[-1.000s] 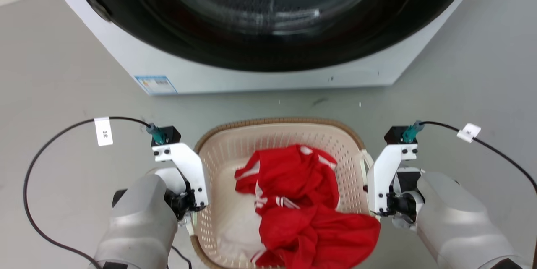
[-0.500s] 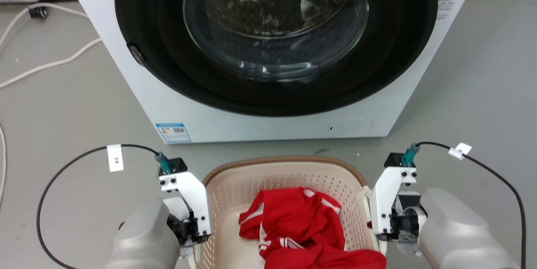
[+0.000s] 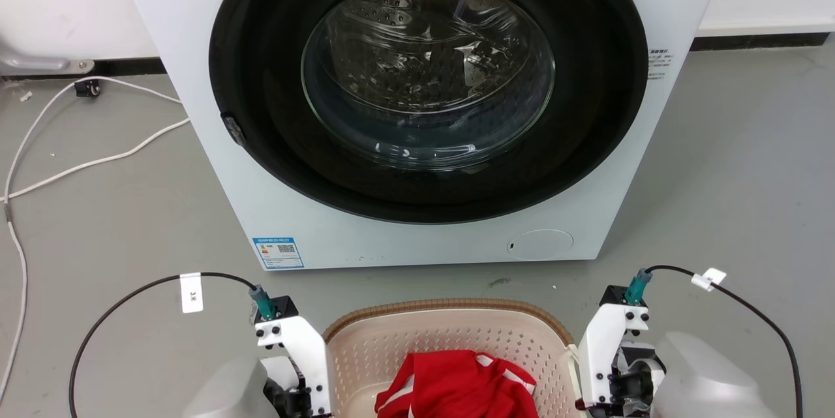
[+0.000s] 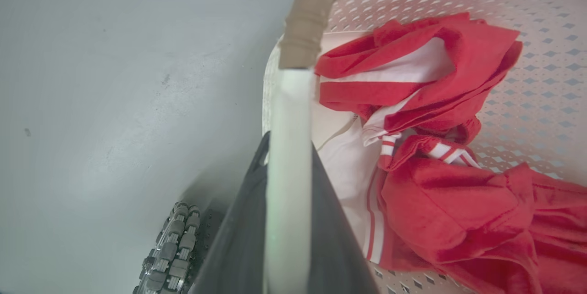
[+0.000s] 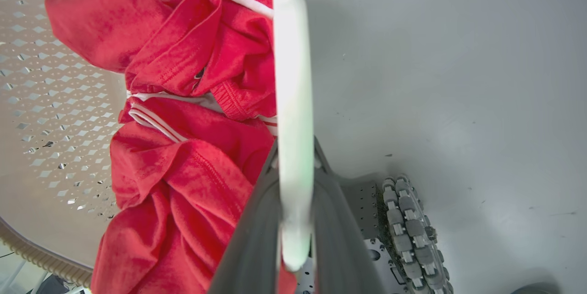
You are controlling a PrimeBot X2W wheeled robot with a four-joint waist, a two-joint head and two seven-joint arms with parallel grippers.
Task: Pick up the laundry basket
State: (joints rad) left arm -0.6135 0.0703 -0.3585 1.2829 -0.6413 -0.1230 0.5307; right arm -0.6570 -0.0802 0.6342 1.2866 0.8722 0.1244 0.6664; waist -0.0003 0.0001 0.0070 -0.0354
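Your basket (image 3: 443,308) sits at the bottom middle of the head view, between the two arms and near the front of the washer (image 3: 404,245), with a strip of grey floor (image 3: 717,196) between basket and machine. You see its brown rim and perforated beige back wall there. Inside lies a red garment (image 4: 440,202) with white stripes, bunched over a white one (image 4: 341,170).

Your left gripper (image 4: 290,152) is clenched on the left handle (image 4: 291,101): in the left wrist view the two dark fingers press on either side of the white bar, which runs up to the brown rim. Your right gripper (image 5: 296,152) grasps the right handle (image 5: 291,55) the same way, one finger on each side. You cannot tell from these views whether the basket is off the floor.

A roller wheel (image 4: 172,248) of the base shows on the floor side of the left grip, and a second wheel (image 5: 408,234) by the right. The washer's dark-ringed glass door (image 3: 427,72) faces you, and a blue label (image 3: 278,253) sits at the lower left of its front. White cables (image 3: 98,160) trail over the floor to the washer's left.
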